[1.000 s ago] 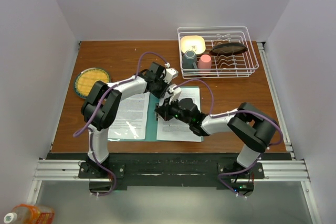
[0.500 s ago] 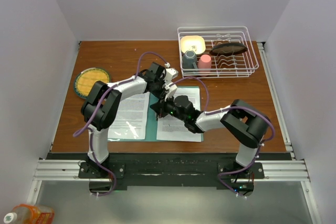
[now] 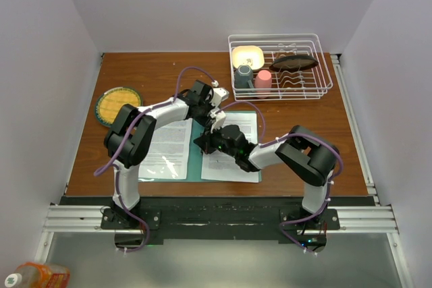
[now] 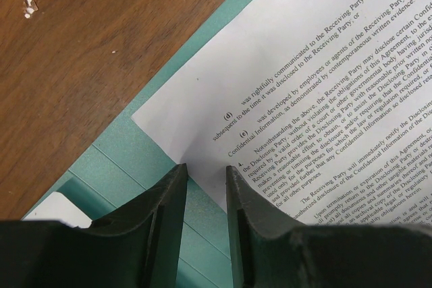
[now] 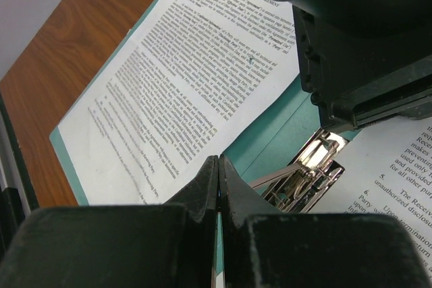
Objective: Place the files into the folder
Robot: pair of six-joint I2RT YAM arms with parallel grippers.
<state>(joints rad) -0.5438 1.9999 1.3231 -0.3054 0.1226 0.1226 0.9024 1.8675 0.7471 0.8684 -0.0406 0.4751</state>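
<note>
The teal folder point(image 3: 197, 161) lies open on the table with a printed white sheet on its left leaf point(image 3: 169, 150) and another on its right leaf point(image 3: 244, 125). My left gripper point(image 3: 217, 114) is low over the folder's far centre. In its wrist view the fingers point(image 4: 169, 220) stand slightly apart, astride the corner of a sheet point(image 4: 324, 85) on the teal card point(image 4: 135, 146). My right gripper point(image 3: 203, 142) is shut over the centre crease. Its closed tips point(image 5: 218, 163) sit next to a metal clip point(image 5: 307, 170), with the left sheet point(image 5: 182, 79) beyond.
A white wire dish rack point(image 3: 280, 65) with cups and a bowl stands at the back right. A round woven mat point(image 3: 118, 104) lies at the left. The left arm's gripper body point(image 5: 364, 45) hangs close beside the right gripper.
My right gripper has slid slightly left toward the folder's crease, and its elbow has swung left and back. The left arm has not moved.
</note>
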